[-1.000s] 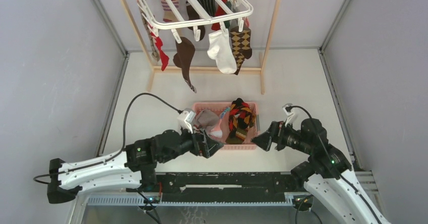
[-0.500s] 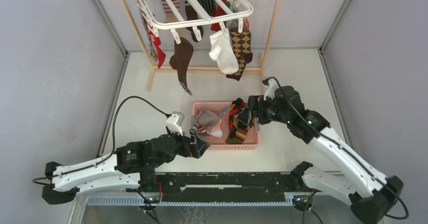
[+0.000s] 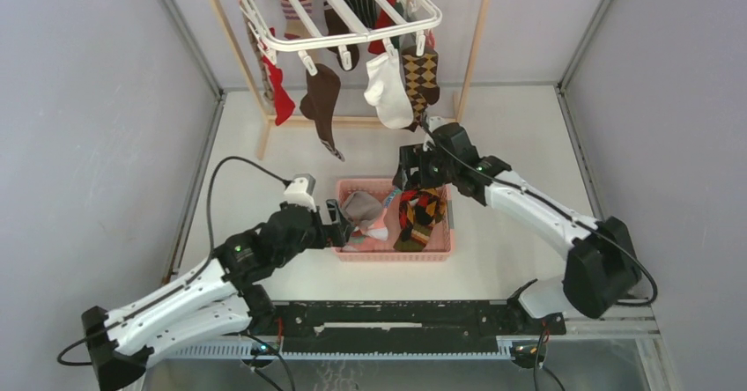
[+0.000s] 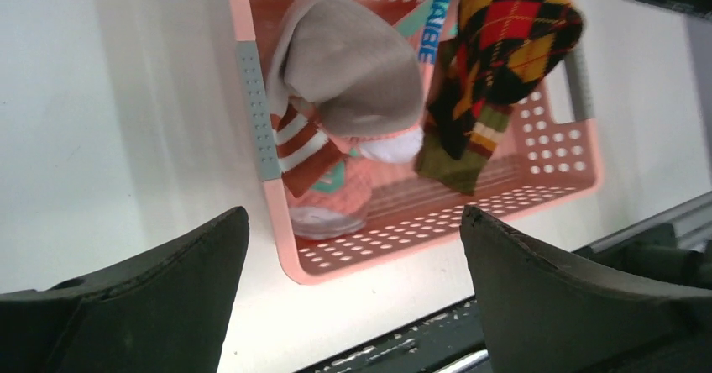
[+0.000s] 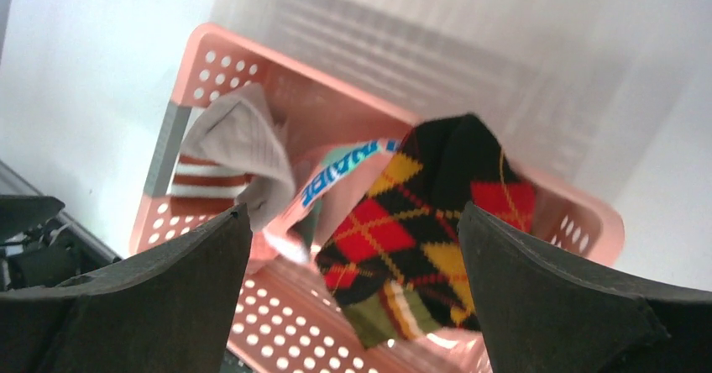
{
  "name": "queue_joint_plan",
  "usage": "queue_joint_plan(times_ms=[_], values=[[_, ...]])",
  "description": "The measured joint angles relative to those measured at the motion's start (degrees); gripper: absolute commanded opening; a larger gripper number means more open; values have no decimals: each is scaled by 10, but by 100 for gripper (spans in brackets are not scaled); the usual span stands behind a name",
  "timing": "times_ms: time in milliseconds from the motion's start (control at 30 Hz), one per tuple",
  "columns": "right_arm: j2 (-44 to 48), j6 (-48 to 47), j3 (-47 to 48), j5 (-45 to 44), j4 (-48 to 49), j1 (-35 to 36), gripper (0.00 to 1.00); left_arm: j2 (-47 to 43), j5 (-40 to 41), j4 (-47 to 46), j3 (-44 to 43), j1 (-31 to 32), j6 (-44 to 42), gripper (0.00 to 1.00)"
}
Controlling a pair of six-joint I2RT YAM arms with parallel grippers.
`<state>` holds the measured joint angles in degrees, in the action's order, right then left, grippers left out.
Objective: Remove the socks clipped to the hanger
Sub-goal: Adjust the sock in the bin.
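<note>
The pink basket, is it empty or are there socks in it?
Not empty. The pink basket holds socks: a grey sock, a black, red and yellow argyle sock and a rust-striped sock lie piled inside it.

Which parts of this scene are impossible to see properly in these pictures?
- Top external: the hanger is cut off on its far side by the upper edge.
- Top external: the rear socks are half covered by its bars.
- Top external: the right gripper covers the pink basket's far rim.
- Left wrist: the grey sock hides what lies under it.
</note>
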<state>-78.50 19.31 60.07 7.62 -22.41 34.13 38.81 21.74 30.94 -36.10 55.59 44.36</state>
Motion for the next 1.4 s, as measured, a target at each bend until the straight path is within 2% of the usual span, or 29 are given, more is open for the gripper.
queue_joint_plan(times_ms=[167, 300, 533, 767, 967, 1167, 1400], values=[[-76, -10, 7, 2, 34, -3, 100, 89, -54, -29, -1, -51, -49, 100], [-103, -11, -13, -11, 43, 22, 100, 129, -81, -42, -5, -67, -69, 100], [-108, 12, -109, -12, 93, 80, 100, 152, -110, -80, -14, -70, -77, 100], [-145, 33, -116, -31, 137, 120, 100, 163, -117, -90, -16, -70, -82, 100], [-143, 33, -97, -79, 110, 146, 100, 182, -117, -90, -45, -71, -88, 100], [-76, 14, -42, -123, 41, 164, 100, 208, -117, -91, -87, -73, -99, 100], [-63, -2, 18, -135, 12, 170, 98, 184, -92, -99, -96, -80, -99, 100]])
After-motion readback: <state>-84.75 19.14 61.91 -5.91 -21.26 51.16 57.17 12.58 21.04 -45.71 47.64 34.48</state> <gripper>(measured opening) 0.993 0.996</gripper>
